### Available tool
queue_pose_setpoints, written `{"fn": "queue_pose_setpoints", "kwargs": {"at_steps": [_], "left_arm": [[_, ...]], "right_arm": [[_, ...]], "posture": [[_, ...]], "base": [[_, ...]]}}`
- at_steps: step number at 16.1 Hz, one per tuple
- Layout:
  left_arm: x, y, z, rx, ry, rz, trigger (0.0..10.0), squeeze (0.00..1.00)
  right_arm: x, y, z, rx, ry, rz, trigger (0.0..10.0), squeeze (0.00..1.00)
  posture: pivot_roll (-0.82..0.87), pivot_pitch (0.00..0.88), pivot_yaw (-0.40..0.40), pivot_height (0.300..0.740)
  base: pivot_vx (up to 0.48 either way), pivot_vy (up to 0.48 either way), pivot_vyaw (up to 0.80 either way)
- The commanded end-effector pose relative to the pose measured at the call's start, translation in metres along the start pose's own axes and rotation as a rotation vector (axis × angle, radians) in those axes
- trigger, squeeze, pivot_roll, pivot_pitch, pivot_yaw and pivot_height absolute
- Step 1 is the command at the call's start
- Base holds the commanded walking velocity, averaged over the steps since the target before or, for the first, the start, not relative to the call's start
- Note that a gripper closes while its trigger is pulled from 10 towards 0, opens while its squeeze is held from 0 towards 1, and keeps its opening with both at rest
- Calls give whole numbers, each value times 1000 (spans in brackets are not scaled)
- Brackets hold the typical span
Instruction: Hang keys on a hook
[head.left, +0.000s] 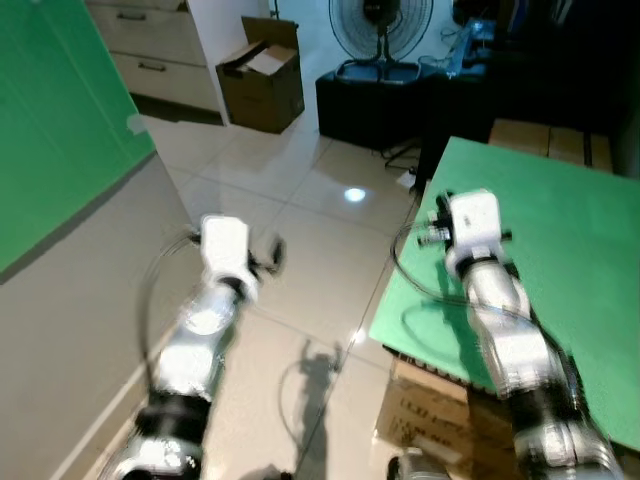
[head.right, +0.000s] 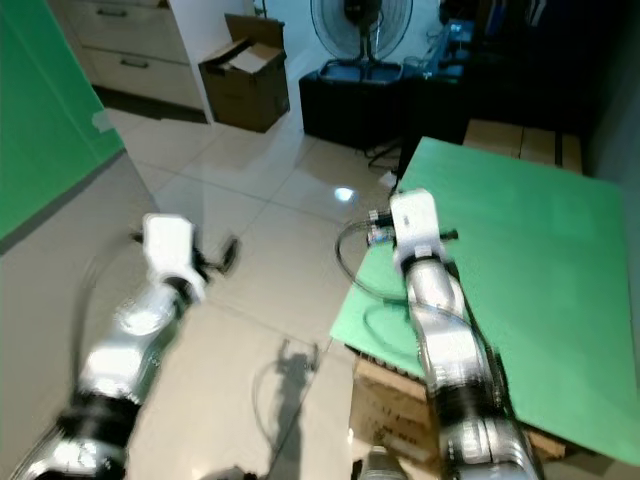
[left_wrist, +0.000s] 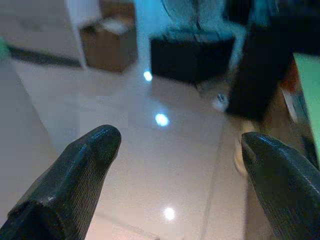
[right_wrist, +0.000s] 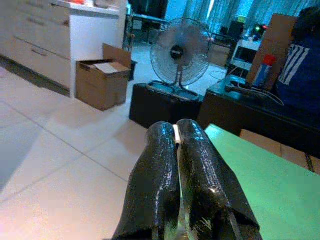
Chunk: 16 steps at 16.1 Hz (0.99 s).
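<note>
Head views: your left tool (head.left: 275, 255) hangs over the tiled floor (head.left: 300, 230), beside the grey wall with the green panel (head.left: 50, 130). Your right tool (head.left: 430, 225) hangs high above the left edge of the green desk (head.left: 560, 250). A cardboard box (head.left: 262, 85), white drawers (head.left: 160, 50) and a fan (head.left: 380, 25) stand further back. I can't find a hook anywhere, and the frames are a bit blurred.

Left wrist view: left tool's fingers (left_wrist: 85, 165) are wide apart, nothing between them, pointing across the floor toward the box and a dark cabinet (left_wrist: 192, 55).

Right wrist view: right tool's fingers (right_wrist: 160, 180) are pressed together with a thin pale sliver (right_wrist: 176, 135) pinched between the tips. That's probably the keys or their ring, but I can't confirm; too little of it shows. The tool points past the desk edge toward the fan.

Key relation: if that sliver is the keys, they're already in your right tool, so the right arm does the hanging. No hook bearing yet. My read: you're in transit, so find the hook first.
</note>
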<state>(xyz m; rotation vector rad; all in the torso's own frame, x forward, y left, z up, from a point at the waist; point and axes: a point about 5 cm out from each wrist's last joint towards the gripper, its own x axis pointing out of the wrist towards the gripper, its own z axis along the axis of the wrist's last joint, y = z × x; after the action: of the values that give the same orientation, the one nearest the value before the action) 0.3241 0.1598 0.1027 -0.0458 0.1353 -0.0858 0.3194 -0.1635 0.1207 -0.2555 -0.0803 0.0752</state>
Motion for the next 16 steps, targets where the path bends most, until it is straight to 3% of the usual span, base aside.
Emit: {"fn": "queue_pose_setpoints", "kwargs": {"at_steps": [1, 4, 6, 9, 12, 13, 15, 16], "left_arm": [[-1, 13, 13, -8, -68, 44, 10000, 0], [-9, 26, 2, -73, -54, 68, 10000, 0], [-13, 21, -10, -121, -25, 63, 10000, 0], [-15, 6, -15, -117, -16, 17, 10000, 0], [-21, 14, -29, -157, 7, 49, 10000, 0], [-24, 15, -37, -162, 23, 68, 10000, 0], [-25, 11, -46, -151, 43, 77, 10000, 0], [-23, 2, -47, -135, 57, 35, 10000, 0]], "right_arm": [[-7, 1, -3, 17, 8, -18, 0, 0], [-27, 8, -26, -1, 95, -17, 0, 0], [-30, 10, -31, -21, 123, -19, 0, 0], [-25, 7, -30, -6, 126, -38, 0, 0], [-20, 8, -27, -20, 124, -11, 0, 0], [-19, 4, -27, -32, 132, 1, 0, 0], [-17, -1, -28, -80, 138, 51, 0, 0], [-12, -4, -33, -51, 157, 20, 0, 0]], "posture": [[-194, 0, 79, 736], [-220, 0, 67, 736], [-220, 0, 65, 736], [-222, 0, 69, 736], [-212, 0, 36, 736], [-218, 0, -17, 736], [-213, 0, -20, 736], [-205, 0, -9, 736]], "base": [[0, 0, 0], [0, 0, 0], [0, 0, 0], [0, 0, 0], [0, 0, 0], [0, 0, 0], [0, 0, 0], [0, 0, 0]]}}
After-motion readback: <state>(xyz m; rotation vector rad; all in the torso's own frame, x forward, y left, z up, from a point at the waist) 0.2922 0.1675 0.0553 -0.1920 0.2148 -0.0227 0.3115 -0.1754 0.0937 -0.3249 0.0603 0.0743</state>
